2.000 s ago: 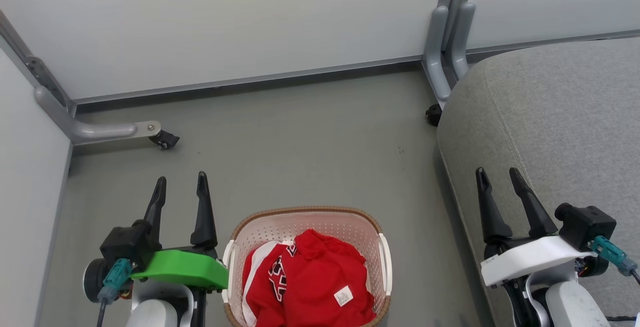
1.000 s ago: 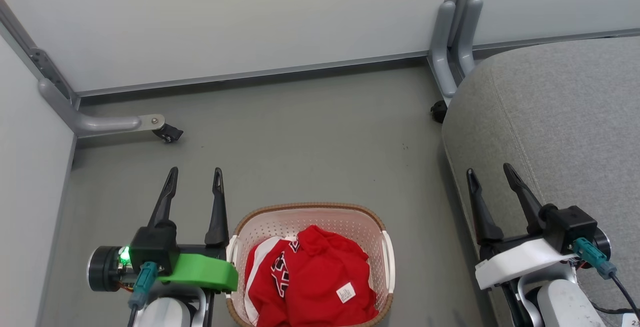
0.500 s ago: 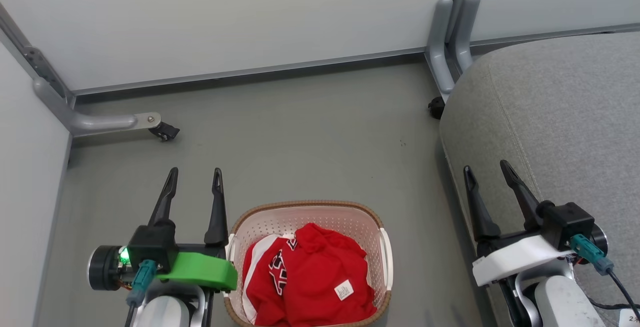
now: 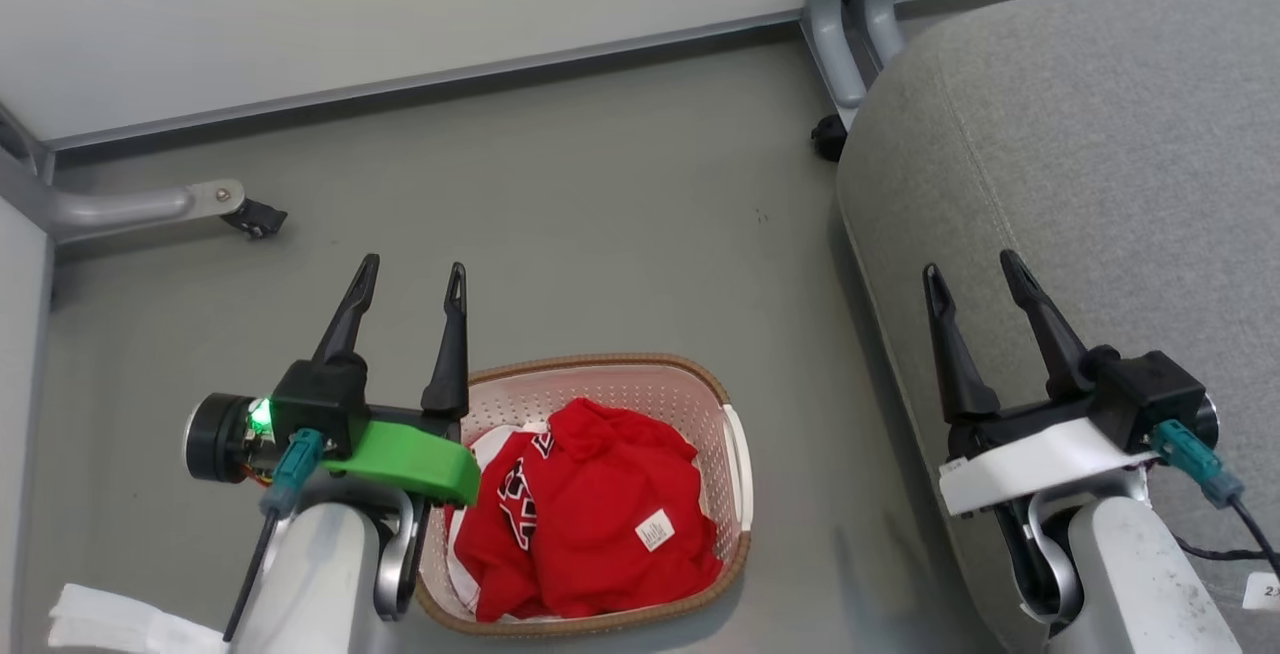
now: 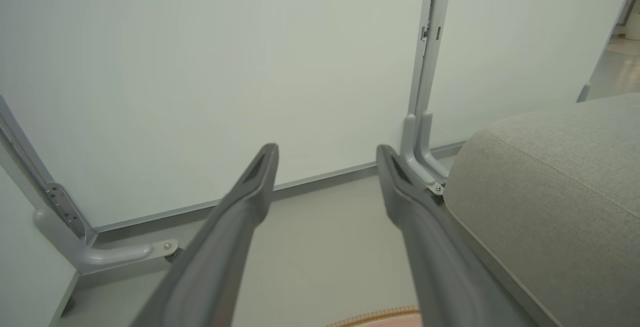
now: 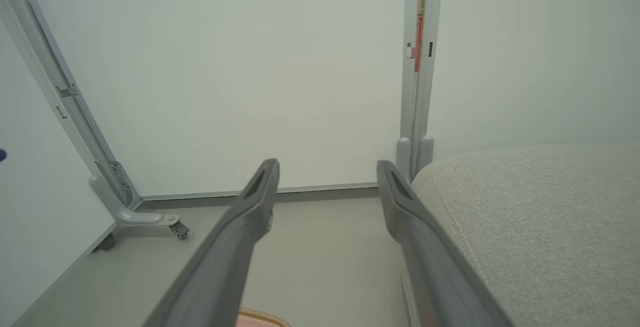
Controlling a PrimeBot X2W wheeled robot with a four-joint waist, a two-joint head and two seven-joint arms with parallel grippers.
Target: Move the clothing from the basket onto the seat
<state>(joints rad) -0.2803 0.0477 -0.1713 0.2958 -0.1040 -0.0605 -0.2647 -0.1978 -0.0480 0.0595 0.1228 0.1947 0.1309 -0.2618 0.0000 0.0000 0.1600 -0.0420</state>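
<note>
The red clothing [image 4: 590,509] with white stripes and a small white tag lies bunched in the cream basket [image 4: 700,404] with a brown rim, on the floor in the head view. My left gripper [image 4: 413,271] stands open just left of the basket, fingers pointing toward the wall. The right gripper [image 4: 975,266] is open too, over the left edge of the grey seat [image 4: 1100,134]. In the left wrist view, my left gripper [image 5: 325,152] is empty, with the seat [image 5: 555,177] at right and a sliver of basket rim [image 5: 375,314] at the bottom. The right wrist view shows the right gripper [image 6: 326,167] empty beside the seat [image 6: 540,207].
White partition panels [image 4: 400,4] close off the back and left. Their grey feet with castors [image 4: 250,217] sit on the floor at the left, and another castor [image 4: 826,137] by the seat's far corner. Bare grey floor [image 4: 600,214] lies beyond the basket.
The head view has shifted, so the basket, seat and floor sit higher and slightly further left. Both grippers stay open and empty, pointing the same way as before.
</note>
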